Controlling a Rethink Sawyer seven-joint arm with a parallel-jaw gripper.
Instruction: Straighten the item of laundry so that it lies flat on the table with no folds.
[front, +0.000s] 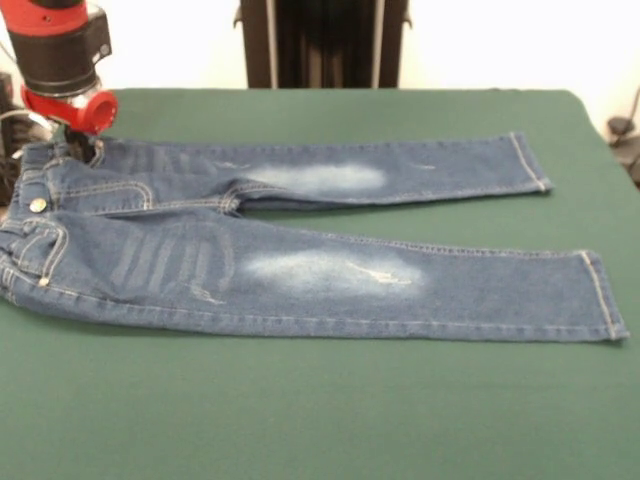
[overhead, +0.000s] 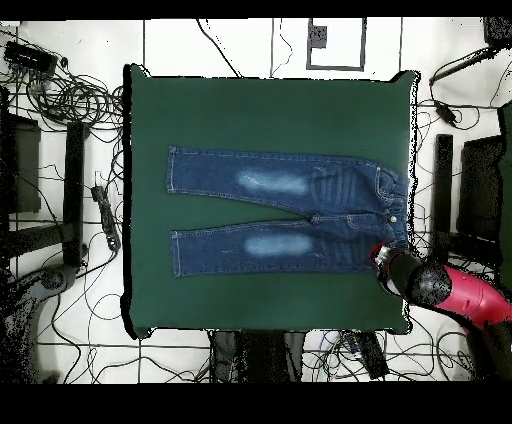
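My gripper sits at the jeans' far waist corner, grip unclear, finishing the flattening; next I judge pulling the waist, then lifting clear off the table.

Green table under flat jeans

The jeans are blue denim with faded whitish patches on both thighs, pale whisker stripes near the hips, tan stitching along seams and hems, and a small metal button. The table is plain dark green. The arm is red and black.
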